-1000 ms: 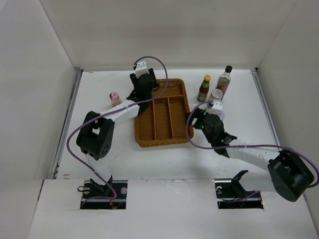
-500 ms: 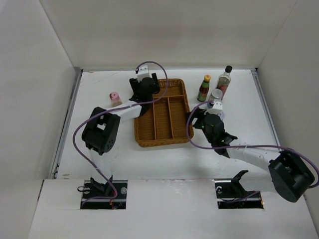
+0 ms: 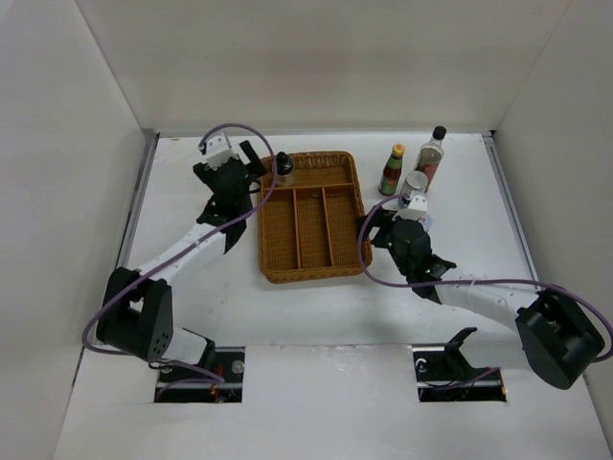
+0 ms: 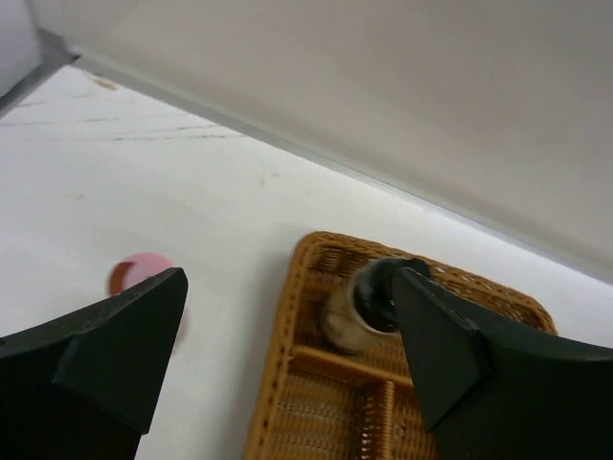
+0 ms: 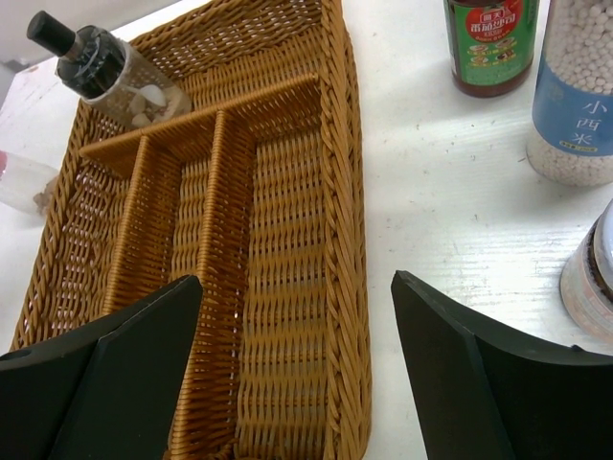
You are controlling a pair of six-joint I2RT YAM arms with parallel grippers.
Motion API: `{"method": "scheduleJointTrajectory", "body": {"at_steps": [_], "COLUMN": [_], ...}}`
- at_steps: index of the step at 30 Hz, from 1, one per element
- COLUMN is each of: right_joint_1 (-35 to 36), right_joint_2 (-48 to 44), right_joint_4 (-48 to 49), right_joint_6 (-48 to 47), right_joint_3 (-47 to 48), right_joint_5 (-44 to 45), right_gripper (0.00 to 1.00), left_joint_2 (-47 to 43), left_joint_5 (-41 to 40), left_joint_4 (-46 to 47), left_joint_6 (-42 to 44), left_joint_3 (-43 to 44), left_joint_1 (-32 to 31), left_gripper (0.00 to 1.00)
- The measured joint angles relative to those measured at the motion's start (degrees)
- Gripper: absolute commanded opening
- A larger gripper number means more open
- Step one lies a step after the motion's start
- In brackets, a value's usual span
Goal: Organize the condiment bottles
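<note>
The worktop (image 3: 316, 311) carries the wicker tray (image 3: 311, 277). Both sets of fingers gape wide and hold nothing: the left gripper (image 4: 287, 287) hangs by the tray's far-left corner, the right gripper (image 5: 297, 280) over its right rim. The black-capped bottle (image 3: 283, 169) sits in that corner; the pink-capped bottle (image 4: 142, 272) stands outside, nearby. Likely next: centre the left fingers on the pink one, drop low, close squarely.

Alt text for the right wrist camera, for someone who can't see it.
Open right gripper above a brown wicker tray, whose far compartment holds one black-capped bottle. Beside the tray stand a green-labelled bottle and a blue-labelled bottle of white beads.
</note>
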Motion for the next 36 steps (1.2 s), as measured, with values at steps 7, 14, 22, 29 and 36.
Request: {"method": "scheduleJointTrajectory", "body": {"at_steps": [7,14,22,29,36], "right_joint_1": [0.0,0.0,0.0,0.0,0.0], "right_joint_2": [1.1,1.1,1.4,1.4,1.4], "right_joint_4": [0.2,0.3,0.2,0.2,0.2], "right_joint_6": [0.0,0.0,0.0,-0.1,-0.1], "right_joint_3": [0.0,0.0,0.1,0.1,0.1], "right_joint_5": [0.0,-0.2,-0.5,-0.4,-0.5], "right_gripper": [0.88,0.89,0.90,0.90,0.90], "left_joint_2": [2.4,9.8,16.2,18.8,18.0], "left_joint_5": [-0.3,-0.2,-0.1,0.0,0.0], "left_joint_4": [-6.4,-10.6,-10.5,-10.6,-10.7], "left_joint_6": [-2.6,-2.9,-2.9,-2.9,-2.9], "left_joint_3": [-0.7,0.2,5.5,6.8,6.1], "left_joint_1": [8.3,11.0,12.3,12.7,12.8], "left_gripper": [0.80,0.75,0.58,0.48,0.35]}}
